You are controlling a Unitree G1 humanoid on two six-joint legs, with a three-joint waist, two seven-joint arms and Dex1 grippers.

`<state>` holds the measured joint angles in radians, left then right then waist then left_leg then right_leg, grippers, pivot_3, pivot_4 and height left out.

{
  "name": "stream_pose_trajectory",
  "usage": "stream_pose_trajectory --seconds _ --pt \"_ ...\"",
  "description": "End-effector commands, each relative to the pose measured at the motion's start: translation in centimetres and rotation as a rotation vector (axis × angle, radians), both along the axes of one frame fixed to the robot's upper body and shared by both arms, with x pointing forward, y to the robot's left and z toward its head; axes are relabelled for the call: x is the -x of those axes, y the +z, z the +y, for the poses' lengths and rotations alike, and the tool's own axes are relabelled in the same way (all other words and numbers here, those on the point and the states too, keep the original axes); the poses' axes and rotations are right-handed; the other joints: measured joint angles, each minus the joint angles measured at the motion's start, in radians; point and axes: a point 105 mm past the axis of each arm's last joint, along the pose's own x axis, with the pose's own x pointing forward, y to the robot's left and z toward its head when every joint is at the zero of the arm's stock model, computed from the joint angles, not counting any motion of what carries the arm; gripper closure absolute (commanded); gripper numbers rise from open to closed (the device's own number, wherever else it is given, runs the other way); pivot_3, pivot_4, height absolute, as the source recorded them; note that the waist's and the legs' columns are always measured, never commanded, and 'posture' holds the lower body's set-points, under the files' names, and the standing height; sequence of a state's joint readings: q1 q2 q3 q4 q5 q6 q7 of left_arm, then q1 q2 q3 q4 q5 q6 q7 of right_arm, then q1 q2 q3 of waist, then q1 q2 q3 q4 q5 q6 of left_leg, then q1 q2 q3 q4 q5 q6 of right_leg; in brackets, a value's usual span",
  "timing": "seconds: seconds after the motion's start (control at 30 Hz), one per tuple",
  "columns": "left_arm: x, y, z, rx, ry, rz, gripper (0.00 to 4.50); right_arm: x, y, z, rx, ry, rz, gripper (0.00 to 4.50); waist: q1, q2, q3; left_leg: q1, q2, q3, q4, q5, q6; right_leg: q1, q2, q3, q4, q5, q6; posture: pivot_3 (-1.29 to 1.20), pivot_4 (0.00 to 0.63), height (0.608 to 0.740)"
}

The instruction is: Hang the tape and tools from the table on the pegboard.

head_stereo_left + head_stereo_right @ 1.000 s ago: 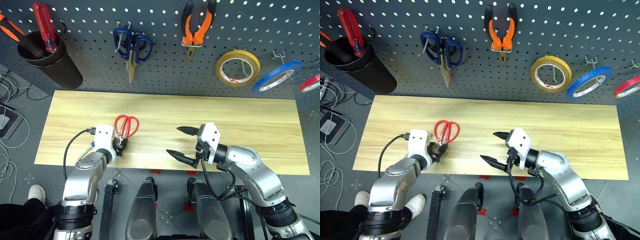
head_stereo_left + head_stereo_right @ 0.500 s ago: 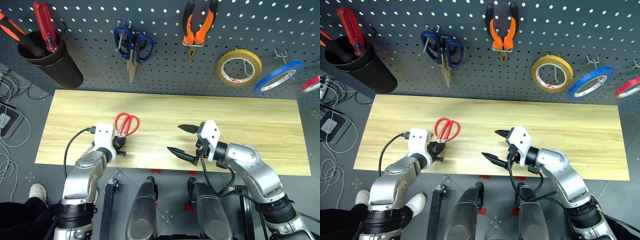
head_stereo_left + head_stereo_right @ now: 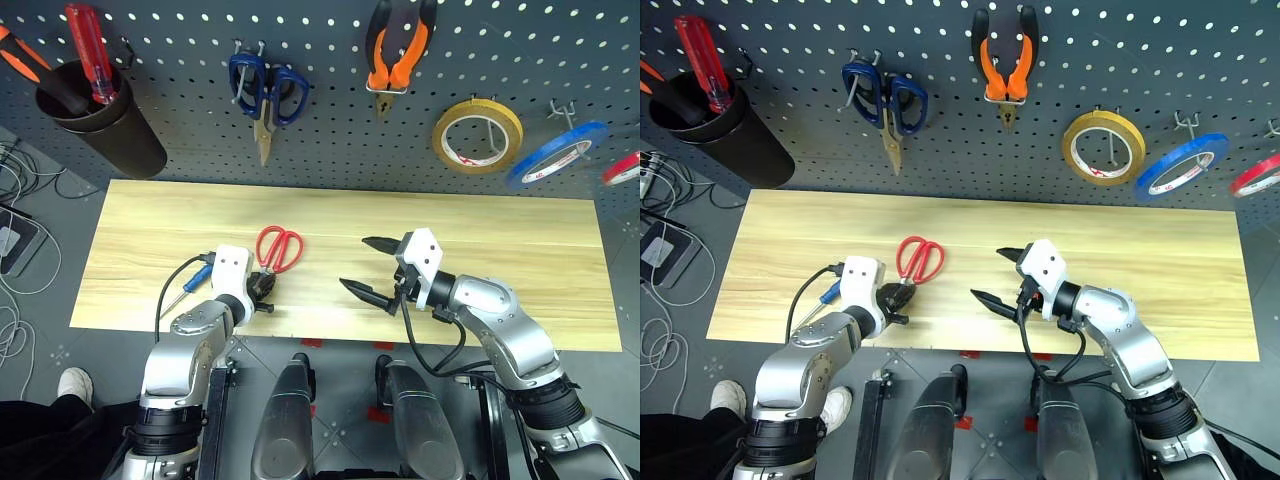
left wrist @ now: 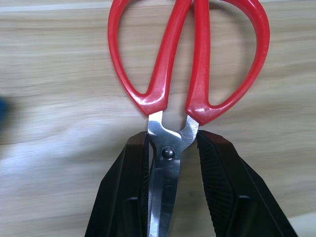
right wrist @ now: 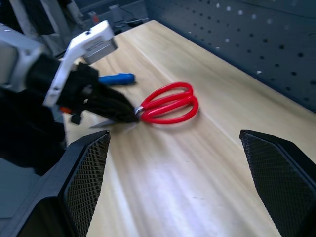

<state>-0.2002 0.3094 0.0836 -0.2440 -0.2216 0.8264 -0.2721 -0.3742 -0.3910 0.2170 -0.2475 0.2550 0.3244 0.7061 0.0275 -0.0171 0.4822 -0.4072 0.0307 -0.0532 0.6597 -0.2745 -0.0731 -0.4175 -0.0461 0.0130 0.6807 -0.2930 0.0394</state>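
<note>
The step in hand looks to be the scissors (image 3: 277, 249): they lie on the table (image 3: 130, 240) below the pegboard (image 3: 330, 120), where the pliers (image 3: 396, 55) and tape (image 3: 477, 135) already hang. Left of the scissors, a screwdriver (image 3: 196, 277) waits on the table. The left gripper (image 4: 170, 163) is clamped on the scissors at the pivot, handles pointing toward the pegboard. Next probably comes a lift to a free hook. Right of the scissors, the right gripper (image 3: 365, 268) hovers wide open, empty.
</note>
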Motion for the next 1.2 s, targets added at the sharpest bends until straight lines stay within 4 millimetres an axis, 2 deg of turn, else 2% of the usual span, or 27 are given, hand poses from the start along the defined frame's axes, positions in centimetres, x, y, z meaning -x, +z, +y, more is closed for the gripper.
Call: stream_pose_trajectory --seconds 0.03,0.1,0.33,0.5,0.77,1.0,1.2 --pt "0.5 0.5 -0.6 -0.017 -0.022 -0.032 3.36 -0.2 1.1 -0.6 -0.027 -0.034 -0.055 0.0 0.002 -0.002 -0.005 -0.003 0.0 0.0 0.0 0.001 -0.001 -0.003 0.0 -0.001 0.0 0.0 0.0 0.13 0.397 0.74" --pt "0.6 0.9 -1.0 -0.027 -0.043 -0.046 3.36 -0.3 1.1 -1.1 -0.031 -0.058 -0.06 0.0 0.004 -0.004 -0.008 -0.01 0.0 -0.002 0.002 0.002 -0.003 -0.007 0.0 -0.006 0.0 0.0 0.0 0.13 0.379 0.74" --pt "0.6 3.0 -1.4 -0.087 -0.055 -0.152 3.36 0.4 1.0 -1.8 -0.043 -0.094 -0.066 0.0 0.006 -0.008 -0.03 -0.014 -0.002 -0.005 0.002 0.002 -0.003 -0.008 -0.001 -0.012 -0.001 0.0 -0.001 0.13 0.316 0.74" --pt "1.4 4.8 -2.1 -0.133 -0.081 -0.245 3.36 0.8 1.5 -2.1 -0.07 -0.105 -0.073 0.0 0.007 -0.009 -0.067 -0.016 -0.003 -0.009 0.002 0.003 -0.005 -0.008 -0.001 -0.015 -0.001 0.0 -0.001 0.14 0.283 0.74" --pt "2.5 5.5 -2.2 -0.18 -0.087 -0.324 3.36 1.3 1.6 -3.3 -0.078 -0.131 -0.071 0.0 0.013 -0.009 -0.103 -0.017 -0.004 -0.016 0.002 0.005 -0.008 -0.005 0.001 -0.023 -0.001 0.001 -0.001 0.14 0.249 0.74" --pt "3.5 7.3 -2.0 -0.26 -0.097 -0.448 3.36 1.8 3.2 -3.9 -0.142 -0.161 -0.07 0.0 0.023 -0.009 -0.132 -0.017 -0.004 -0.017 0.002 0.005 -0.008 -0.005 0.005 -0.023 -0.001 0.001 -0.001 0.15 0.231 0.74" --pt "4.7 8.3 -2.3 -0.276 -0.132 -0.529 3.36 2.9 5.4 -4.5 -0.266 -0.184 -0.071 0.0 0.026 -0.009 -0.154 -0.017 -0.004 -0.018 0.003 0.005 -0.008 -0.004 0.006 -0.023 -0.001 0.001 -0.002 0.14 0.224 0.74"
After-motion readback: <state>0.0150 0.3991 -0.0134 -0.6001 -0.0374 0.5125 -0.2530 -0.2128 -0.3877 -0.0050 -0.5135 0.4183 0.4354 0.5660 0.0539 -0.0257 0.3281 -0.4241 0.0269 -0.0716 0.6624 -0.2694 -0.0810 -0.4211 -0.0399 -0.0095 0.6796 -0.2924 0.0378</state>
